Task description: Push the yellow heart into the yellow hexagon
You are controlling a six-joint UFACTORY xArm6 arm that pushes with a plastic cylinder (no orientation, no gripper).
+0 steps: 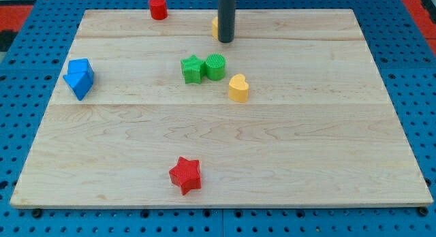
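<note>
The yellow heart (238, 88) lies near the board's middle, just right of and below the green blocks. The yellow hexagon (214, 28) sits near the view's top, mostly hidden behind the dark rod; only its left edge shows. My tip (225, 41) rests on the board at the hexagon's near side, well above the yellow heart in the view and apart from it.
A green star (193, 69) and a green cylinder (215, 66) touch each other left of the heart. A red cylinder (158, 7) is at the top edge, a blue block (80, 77) at the left, a red star (185, 174) near the bottom.
</note>
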